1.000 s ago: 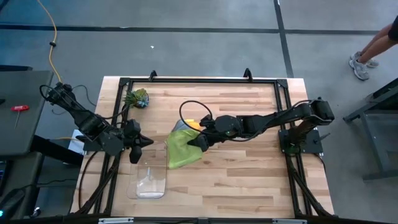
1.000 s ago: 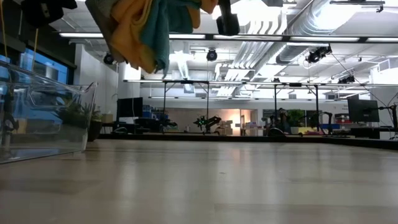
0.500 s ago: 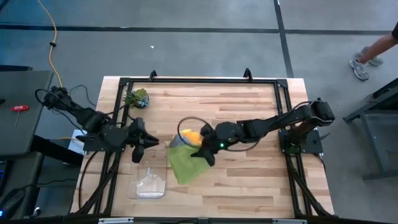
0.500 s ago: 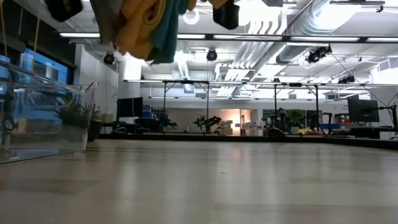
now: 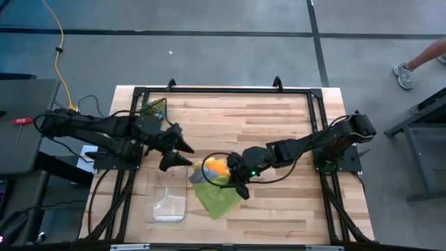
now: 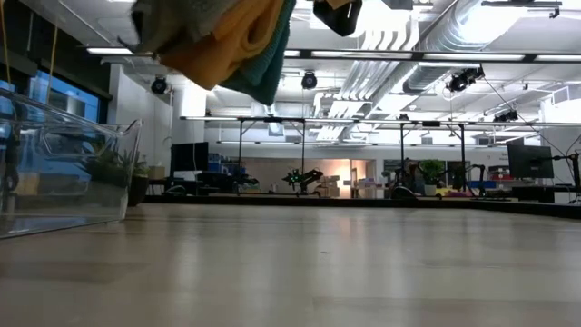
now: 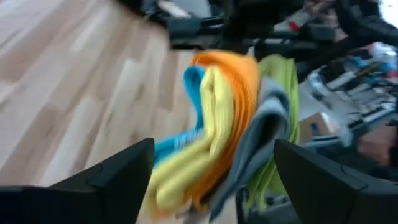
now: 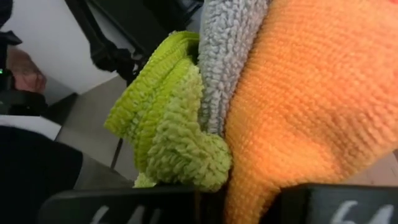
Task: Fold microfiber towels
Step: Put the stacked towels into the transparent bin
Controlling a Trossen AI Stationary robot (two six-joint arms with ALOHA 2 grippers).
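A bunch of microfiber towels (image 5: 214, 183) is held up in the air by the right gripper (image 5: 239, 183), over the wooden table (image 5: 279, 132), near its middle & a bit toward the left arm's side. The right gripper's fingers are pinched shut on the bunch. Seen from above, the orange towel (image 5: 216, 167) sits on top, the lime green towel (image 5: 219, 201) hangs out lowest & widest, and a bit of grey is seen at the edge nearest the bin.

In the right wrist view, the lime green towel (image 8: 171, 124), grey towel (image 8: 230, 50) & orange towel (image 8: 311, 99) are pressed side by side, right at the fingers.

The left gripper (image 5: 182, 153) is held just beside the bunch, not touching it. Its fingers are spread wide open w/ nothing in them. In the left wrist view, the teal towel (image 7: 186, 124), yellow towel (image 7: 202, 149), orange towel (image 7: 239, 112), grey towel (image 7: 255, 143) & lime green towel (image 7: 280, 106) are seen hanging between the two open fingers (image 7: 118, 174), farther off.

In the low view, the towels (image 6: 227, 41) hang high over the table top, w/ yellow & teal lowest.

A clear plastic bin (image 5: 167, 202) rests on the table, just beside the bunch. A small spiky green plant (image 5: 155, 108) stands near the far edge, partly hidden by the left arm.
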